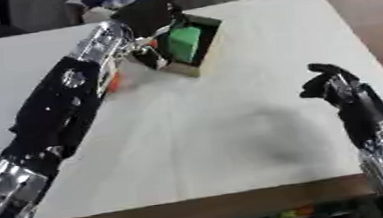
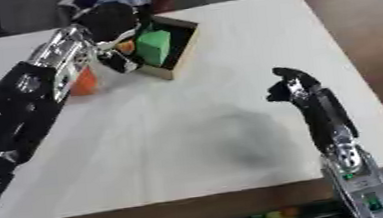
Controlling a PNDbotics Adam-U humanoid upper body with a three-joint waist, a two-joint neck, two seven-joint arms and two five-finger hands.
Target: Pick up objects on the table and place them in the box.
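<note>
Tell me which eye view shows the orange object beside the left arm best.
The right eye view: the orange object stands mostly exposed on the table beside the left forearm. In the left eye view the arm hides nearly all of it, leaving only an orange sliver at the arm's edge.

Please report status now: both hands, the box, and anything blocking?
Left hand over box, fingers unclear. Right hand idle, curled, holding nothing. Green block at left hand's fingers, above box. Orange object beside left arm.

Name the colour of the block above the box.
Green; it shows best in the left eye view.
</note>
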